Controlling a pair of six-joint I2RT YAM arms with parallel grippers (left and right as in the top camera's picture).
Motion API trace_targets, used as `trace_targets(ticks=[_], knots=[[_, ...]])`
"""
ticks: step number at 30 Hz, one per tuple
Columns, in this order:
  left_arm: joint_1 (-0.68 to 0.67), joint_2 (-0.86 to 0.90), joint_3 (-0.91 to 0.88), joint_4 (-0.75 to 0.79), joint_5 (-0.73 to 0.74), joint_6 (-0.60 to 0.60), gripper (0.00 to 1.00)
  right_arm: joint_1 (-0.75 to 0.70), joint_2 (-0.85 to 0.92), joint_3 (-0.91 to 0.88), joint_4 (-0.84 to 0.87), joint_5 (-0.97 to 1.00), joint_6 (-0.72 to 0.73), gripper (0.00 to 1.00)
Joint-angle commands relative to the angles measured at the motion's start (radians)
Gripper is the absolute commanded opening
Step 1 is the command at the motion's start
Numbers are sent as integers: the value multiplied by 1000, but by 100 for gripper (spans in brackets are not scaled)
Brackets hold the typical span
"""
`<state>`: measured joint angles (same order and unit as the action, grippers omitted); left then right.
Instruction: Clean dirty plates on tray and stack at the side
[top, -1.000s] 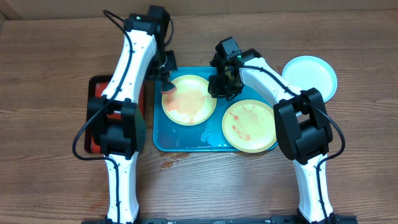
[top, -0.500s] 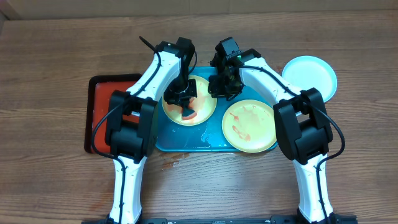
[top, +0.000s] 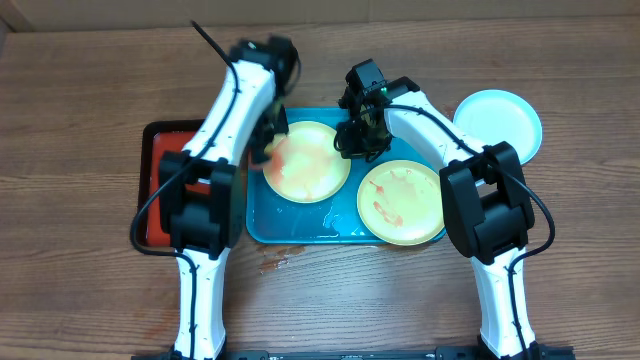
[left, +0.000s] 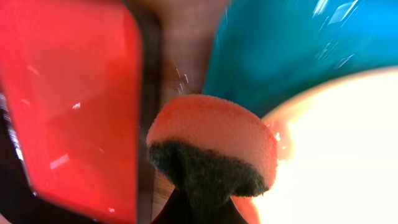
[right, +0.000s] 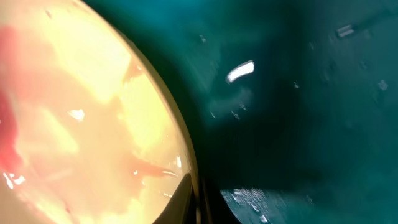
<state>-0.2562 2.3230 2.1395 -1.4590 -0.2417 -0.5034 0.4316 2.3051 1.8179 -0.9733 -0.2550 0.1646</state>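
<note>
A pale yellow-green plate (top: 308, 162) with red-orange smears lies at the left of the turquoise tray (top: 300, 228). My right gripper (top: 352, 141) is shut on that plate's right rim; in the right wrist view its fingers (right: 198, 200) pinch the plate's edge (right: 81, 124) above the tray (right: 298, 93). My left gripper (top: 270, 148) is shut on an orange sponge with a dark scouring side (left: 211, 146), at the plate's left edge (left: 336, 155). A second smeared yellow-green plate (top: 402, 202) lies at the tray's right. A white plate with a light-blue rim (top: 498, 122) lies on the table to the right.
A red-orange tray with a black rim (top: 157, 170) lies left of the turquoise tray, also in the left wrist view (left: 68, 112). A reddish wet stain (top: 275, 263) marks the wooden table in front of the turquoise tray.
My left gripper swept the sponge onto the middle of the left plate and back to its left edge. The right gripper has not moved.
</note>
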Motion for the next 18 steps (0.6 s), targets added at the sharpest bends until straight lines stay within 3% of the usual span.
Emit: trace_targets(ticks=[1,7,12,18], knots=[[30,-8,150,-29,76,-24,4,-3,5,77,-60,90,-66,4],[141,-31,251,-58,220,-11,4,78,-40,221,-211,402,-121,4],[251,-27,248,-101,235,3,4,215,-97,328,-296,787,-124,4],[358,-27,244,-130,231,36,4,385,-134,383,-300,1169,-285,4]])
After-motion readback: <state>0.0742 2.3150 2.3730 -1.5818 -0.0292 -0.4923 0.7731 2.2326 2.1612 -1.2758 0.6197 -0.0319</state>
